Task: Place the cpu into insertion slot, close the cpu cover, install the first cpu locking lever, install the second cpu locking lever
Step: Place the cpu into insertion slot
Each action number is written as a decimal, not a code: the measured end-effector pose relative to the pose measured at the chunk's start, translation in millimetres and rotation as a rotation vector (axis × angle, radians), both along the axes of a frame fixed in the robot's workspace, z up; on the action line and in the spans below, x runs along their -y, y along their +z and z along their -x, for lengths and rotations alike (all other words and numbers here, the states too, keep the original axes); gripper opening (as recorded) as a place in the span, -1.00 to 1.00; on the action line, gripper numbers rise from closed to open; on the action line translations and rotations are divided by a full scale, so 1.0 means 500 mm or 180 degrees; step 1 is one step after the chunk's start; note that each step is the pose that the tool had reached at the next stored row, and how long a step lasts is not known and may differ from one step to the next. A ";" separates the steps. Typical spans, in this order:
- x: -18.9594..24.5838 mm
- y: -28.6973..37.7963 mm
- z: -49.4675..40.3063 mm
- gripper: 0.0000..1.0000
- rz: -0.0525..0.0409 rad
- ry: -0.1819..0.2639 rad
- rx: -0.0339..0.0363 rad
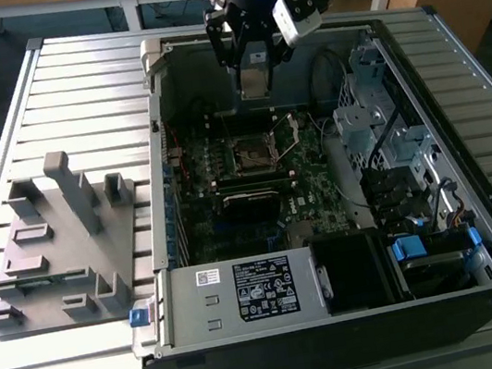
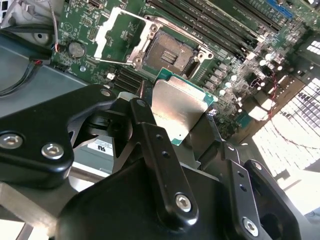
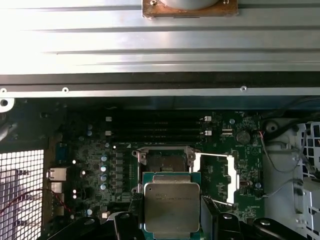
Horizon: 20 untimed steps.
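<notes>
My gripper [image 1: 253, 84] hangs over the far end of the open computer case, shut on the cpu [image 1: 251, 81], a silvery square chip on a green base. In both wrist views the cpu [image 2: 177, 107] [image 3: 171, 207] sits between the black fingers [image 2: 144, 116] [image 3: 133, 216], held above the board and apart from it. The insertion slot [image 2: 170, 52] [image 3: 162, 162] [image 1: 253, 152] lies bare on the green board, just beyond the chip. The cpu cover [image 2: 120, 32] [image 3: 215, 176] is swung open beside the slot, a silvery frame with board showing through its window.
Long black memory slots [image 3: 155, 127] run along the board near the socket. A power supply [image 1: 244, 292] fills the case's near end, and drive cages with cables [image 1: 388, 134] line the exterior view's right. A grey fixture plate [image 1: 59, 242] stands on the slatted table outside the case.
</notes>
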<state>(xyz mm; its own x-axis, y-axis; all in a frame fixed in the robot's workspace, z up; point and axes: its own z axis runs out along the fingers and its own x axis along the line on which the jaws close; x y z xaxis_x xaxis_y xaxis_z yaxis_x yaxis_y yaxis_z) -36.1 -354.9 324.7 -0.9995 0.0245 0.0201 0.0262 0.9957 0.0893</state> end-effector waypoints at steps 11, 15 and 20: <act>0.0000 -0.009 0.000 0.08 0.0000 0.0000 0.0000; 0.0000 -0.011 0.000 0.08 0.0000 0.0000 0.0000; 0.0000 -0.011 0.000 0.08 0.0000 0.0000 0.0000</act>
<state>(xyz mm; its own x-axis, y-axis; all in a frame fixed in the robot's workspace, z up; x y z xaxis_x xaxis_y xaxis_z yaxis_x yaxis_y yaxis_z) -36.1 -355.0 318.9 -0.9995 0.0245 0.0201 0.0262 0.9957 0.0892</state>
